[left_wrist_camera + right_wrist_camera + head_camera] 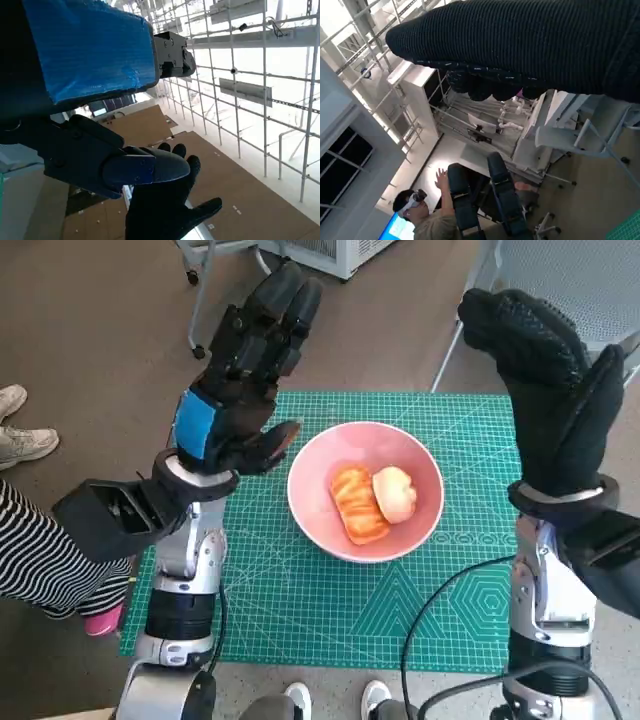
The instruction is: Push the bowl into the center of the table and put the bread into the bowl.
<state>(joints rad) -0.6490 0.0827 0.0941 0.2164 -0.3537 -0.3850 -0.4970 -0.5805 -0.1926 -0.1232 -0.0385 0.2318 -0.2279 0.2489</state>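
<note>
floor (90, 330): brown | mat (300, 600): green grid | chair (570, 280): grey

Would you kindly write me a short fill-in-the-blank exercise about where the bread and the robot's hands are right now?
1. The bread lies inside the pink ____.
2. The bowl stands on a ____ cutting mat.
3. The left hand and the right hand are both raised and hold ____.
4. Blue tape covers the back of the ____ hand.

Missing words: bowl; green; nothing; left

table (300, 625): green cutting mat | on it: pink bowl (420, 525), middle
</note>
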